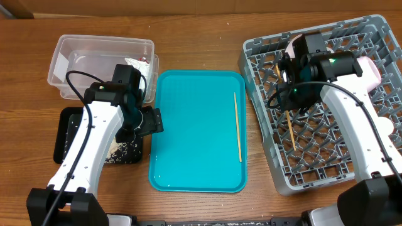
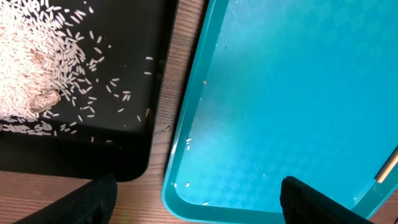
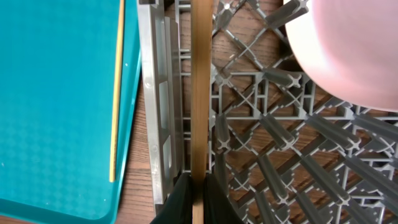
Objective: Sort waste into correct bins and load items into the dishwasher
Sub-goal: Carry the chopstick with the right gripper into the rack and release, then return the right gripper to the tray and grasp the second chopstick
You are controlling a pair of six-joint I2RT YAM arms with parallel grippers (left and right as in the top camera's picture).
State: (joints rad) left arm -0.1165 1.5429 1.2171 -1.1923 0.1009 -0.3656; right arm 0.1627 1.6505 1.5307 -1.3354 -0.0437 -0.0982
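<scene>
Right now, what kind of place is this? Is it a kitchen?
Probably a practice dish-clearing station, not a real kitchen. A grey dish rack, a teal tray and a black tray holding spilled rice sit on a wooden table.

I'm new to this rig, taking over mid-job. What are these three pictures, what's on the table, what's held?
Two robot arms work at a table. The wide picture looks down from above; the other two come from wrist cameras. The left gripper is open and empty, above a black tray of rice and the teal tray. The right gripper is shut on a chopstick over the grey dish rack, which holds a pink dish. A second chopstick lies on the teal tray, and a clear tub is by the tray's top-left corner.
</scene>
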